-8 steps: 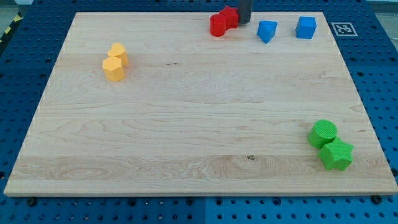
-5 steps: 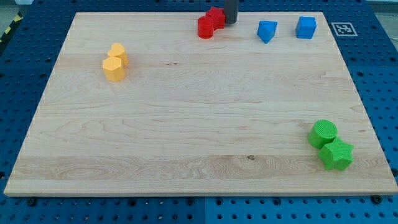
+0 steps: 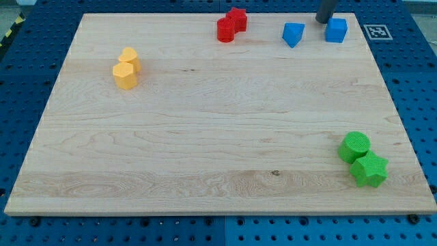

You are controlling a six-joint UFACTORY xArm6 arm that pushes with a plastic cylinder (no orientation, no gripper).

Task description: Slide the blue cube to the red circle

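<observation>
The blue cube sits near the board's top right. The red circle, a short red cylinder, lies at the top centre, touching a second red block behind it. My tip is at the top edge, just left of the blue cube's upper corner, close to or touching it. Another blue block, wedge-like, sits between the red pair and the cube.
Two yellow blocks sit touching at the upper left. A green cylinder and a green star-like block sit touching at the lower right. A printed marker tag lies off the board's top right corner.
My tip pushed the red pair a little left, then left them and moved right along the top edge to beside the blue cube. The blue blocks have not moved.
</observation>
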